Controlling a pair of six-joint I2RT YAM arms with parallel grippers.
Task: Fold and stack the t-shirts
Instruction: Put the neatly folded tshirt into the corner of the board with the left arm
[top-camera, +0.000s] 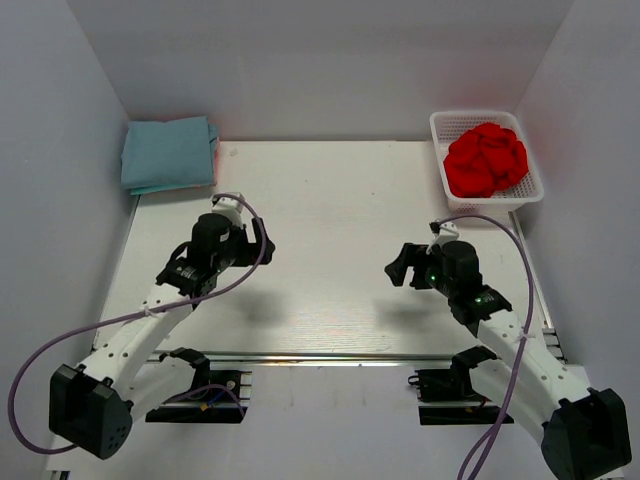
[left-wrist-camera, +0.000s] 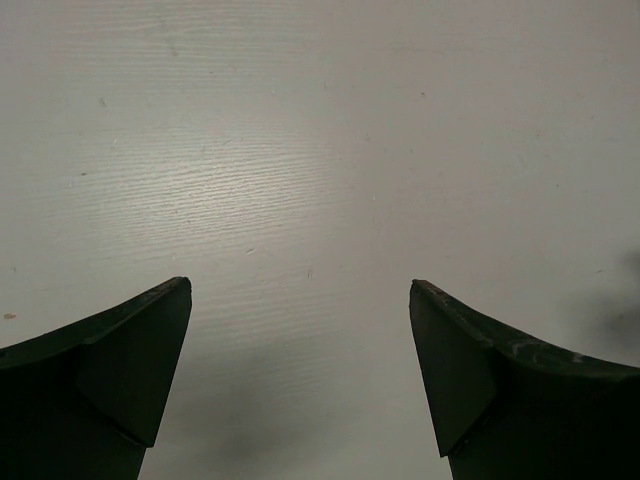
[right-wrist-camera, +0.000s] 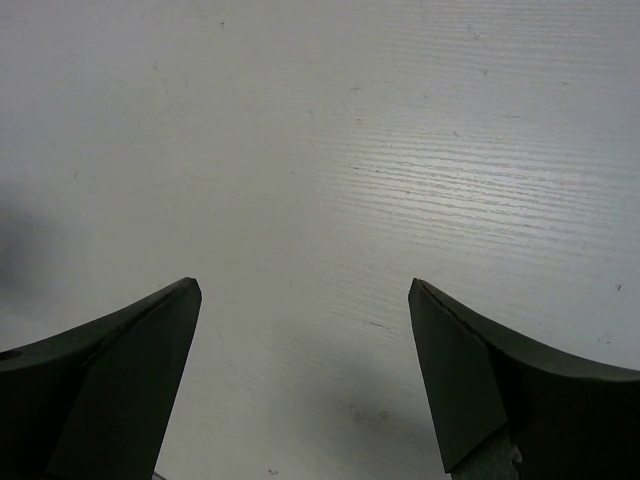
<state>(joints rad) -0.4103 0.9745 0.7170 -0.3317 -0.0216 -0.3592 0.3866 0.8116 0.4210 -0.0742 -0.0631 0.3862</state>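
Hovering left gripper (left-wrist-camera: 300, 287), right gripper (right-wrist-camera: 305, 285), splayed

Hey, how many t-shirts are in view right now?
3: a folded teal t-shirt at the far-left corner, a pink t-shirt edge peeking beneath it, a red t-shirt bundled in the basket. More may be hidden.

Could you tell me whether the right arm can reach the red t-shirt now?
Probably yes: the red t-shirt lies uncovered in the open basket, nothing blocks the way, and the right end effector is open.
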